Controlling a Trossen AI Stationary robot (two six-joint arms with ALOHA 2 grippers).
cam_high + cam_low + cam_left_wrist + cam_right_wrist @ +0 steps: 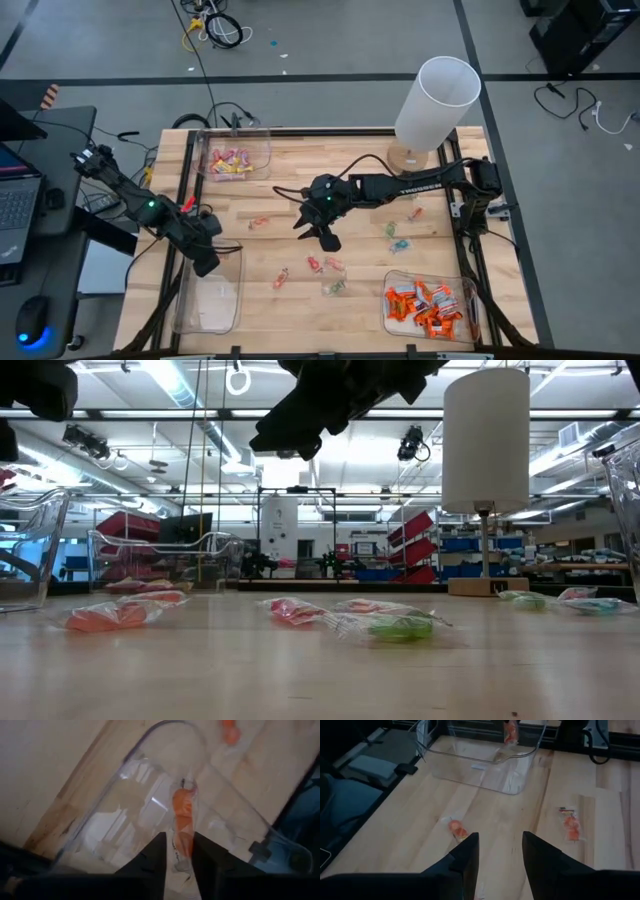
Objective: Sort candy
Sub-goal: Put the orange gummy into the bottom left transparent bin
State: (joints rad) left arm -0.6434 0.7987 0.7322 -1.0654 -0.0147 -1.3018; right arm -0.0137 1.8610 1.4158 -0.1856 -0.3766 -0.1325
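Orange candy hanging just ahead of the left claw, over the clear bin at the worktop's left front corner. Fingers parted narrowly, wrapper's tail between the tips; cannot tell whether gripped or already loose. Same candy seen from the right wrist above that bin's far wall.

Right claw hovering mid-worktop, fingers well apart, nothing between them. Orange candy on the wood just ahead of it, another off to one side, neither touched.

More candy scattered on the worktop: a few pieces near the front middle, green ones toward the right. Pink-yellow candy heaped in the back-left bin, orange candy in the front-right bin.

Left claw largely hidden under its own arm from above. In the low view, only a dark arm mass overhead; candy in the foreground soft, colours only. White cylinder at the back right.
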